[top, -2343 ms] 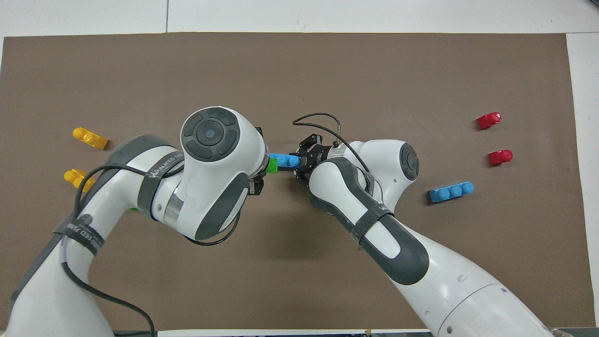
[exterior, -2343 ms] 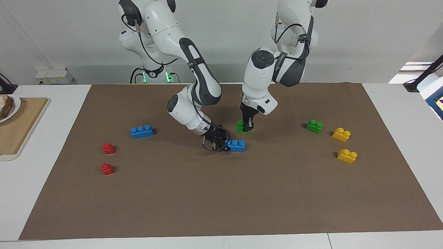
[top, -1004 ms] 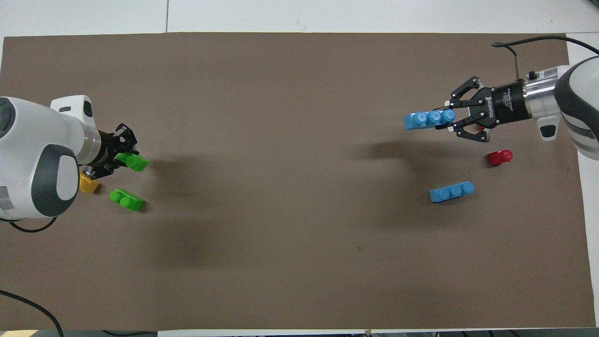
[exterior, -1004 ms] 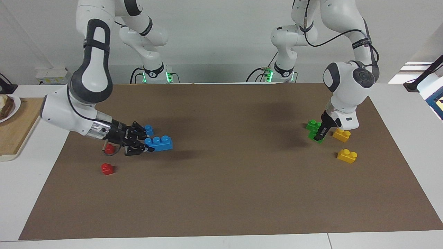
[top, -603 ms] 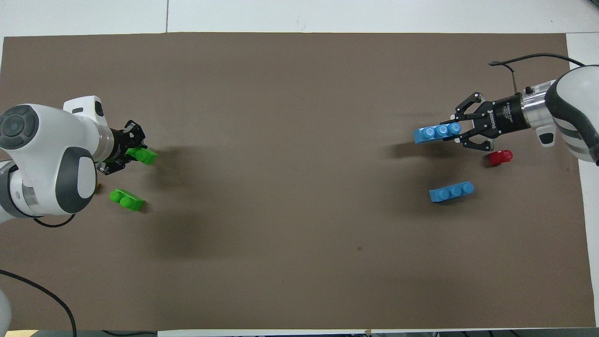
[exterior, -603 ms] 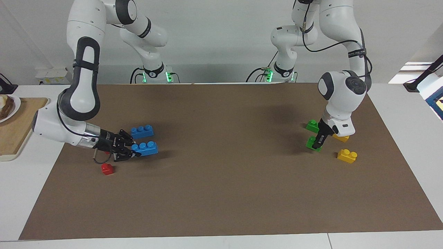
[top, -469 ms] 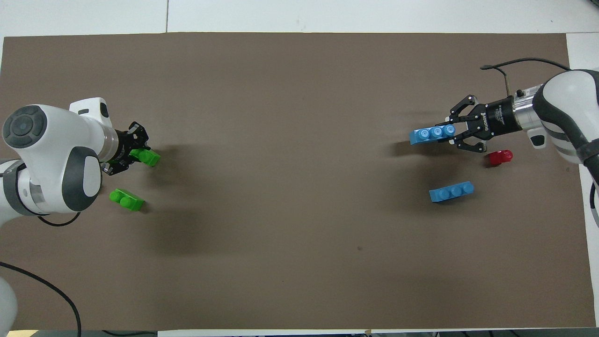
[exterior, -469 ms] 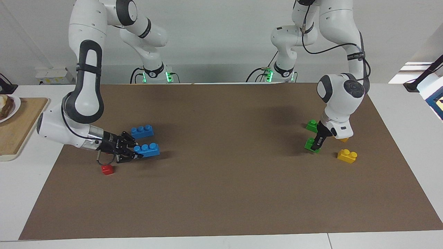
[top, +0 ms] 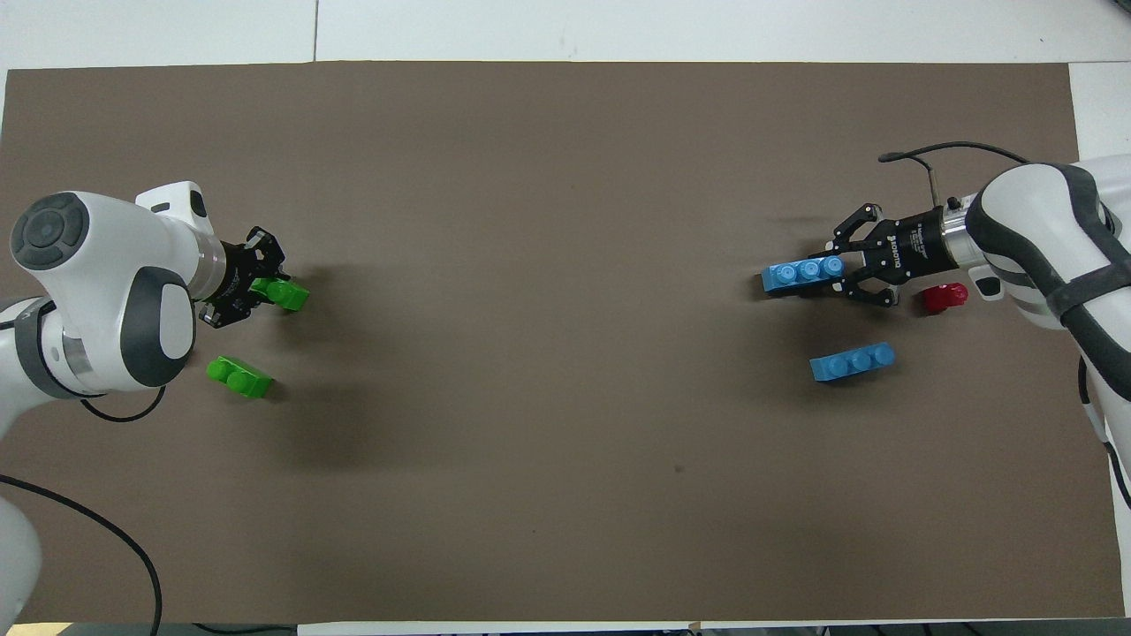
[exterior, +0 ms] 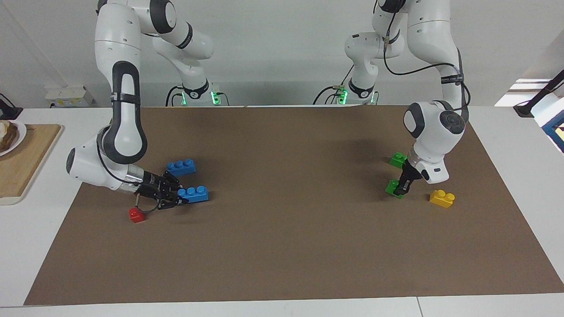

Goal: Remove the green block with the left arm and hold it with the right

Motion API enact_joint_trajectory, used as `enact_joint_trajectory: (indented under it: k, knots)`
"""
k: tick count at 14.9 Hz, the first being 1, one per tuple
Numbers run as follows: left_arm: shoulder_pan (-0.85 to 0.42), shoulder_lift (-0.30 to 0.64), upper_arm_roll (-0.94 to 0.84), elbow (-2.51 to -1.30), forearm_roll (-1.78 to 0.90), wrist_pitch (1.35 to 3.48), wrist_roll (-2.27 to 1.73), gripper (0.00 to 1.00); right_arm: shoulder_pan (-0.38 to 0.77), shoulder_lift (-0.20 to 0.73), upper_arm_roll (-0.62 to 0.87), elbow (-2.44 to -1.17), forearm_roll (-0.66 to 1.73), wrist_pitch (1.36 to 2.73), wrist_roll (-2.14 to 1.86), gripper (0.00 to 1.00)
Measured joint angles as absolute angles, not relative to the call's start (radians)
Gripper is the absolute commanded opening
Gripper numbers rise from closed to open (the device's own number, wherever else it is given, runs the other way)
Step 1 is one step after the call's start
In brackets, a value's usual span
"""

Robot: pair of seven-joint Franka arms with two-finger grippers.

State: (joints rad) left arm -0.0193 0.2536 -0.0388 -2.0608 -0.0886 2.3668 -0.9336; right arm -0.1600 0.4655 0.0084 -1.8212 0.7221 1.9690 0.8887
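Note:
My left gripper (exterior: 402, 187) (top: 265, 287) is shut on the green block (exterior: 392, 188) (top: 286, 294), holding it by one end very low over the brown mat (exterior: 291, 246) at the left arm's end. I cannot tell whether the block touches the mat. A second green brick (exterior: 398, 159) (top: 239, 376) lies loose on the mat close by. My right gripper (exterior: 176, 196) (top: 844, 265) is shut on one end of a blue three-stud brick (exterior: 194, 194) (top: 802, 274), low over the mat at the right arm's end.
Another blue brick (exterior: 181, 167) (top: 853, 362) and a red brick (exterior: 137, 215) (top: 945, 298) lie near the right gripper. A yellow brick (exterior: 442, 198) sits beside the left gripper. A wooden board (exterior: 26, 167) lies off the mat.
The left gripper has carried the green block lower and toward the second green brick. The right gripper has swung across with the blue brick, toward the red brick.

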Motion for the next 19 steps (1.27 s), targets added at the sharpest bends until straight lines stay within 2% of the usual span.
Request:
enact_joint_trajectory:
  k: [2,3,4,5,8,12,16,19]
  knots:
    - [-0.019,0.254,-0.039,-2.061,-0.09,2.367,-0.933,0.0,-0.16,0.465,0.009,-1.823,0.722,1.969,0.889,0.0]
    - [-0.019,0.254,-0.039,-2.061,-0.09,2.367,-0.932,0.03,-0.16,0.465,0.009,-1.823,0.722,1.969,0.889,0.06]
    - [-0.019,0.254,-0.039,-2.061,-0.09,2.367,-0.931,0.4,-0.158,0.465,0.011,-1.823,0.722,1.969,0.889,0.54]
    - [-0.019,0.254,-0.039,-2.061,-0.09,2.366,-0.928,0.99,-0.153,0.465,0.012,-1.823,0.722,1.969,0.889,0.71]
    - [-0.021,0.268,-0.044,-2.061,-0.09,2.367,-0.913,1.0,-0.136,0.464,0.012,-1.822,0.722,1.971,0.889,0.82]
    - [-0.021,0.258,-0.048,-2.043,-0.09,2.353,-0.908,1.0,-0.134,0.447,0.012,-1.81,0.722,1.966,0.912,0.85]
    - [-0.021,0.173,-0.048,-2.002,-0.09,2.213,-0.889,1.0,-0.136,0.372,0.009,-1.787,0.721,1.926,0.954,0.97]
    - [-0.019,0.094,-0.04,-1.97,-0.086,2.124,-0.803,1.0,-0.141,0.308,0.003,-1.767,0.644,1.907,0.954,0.97]
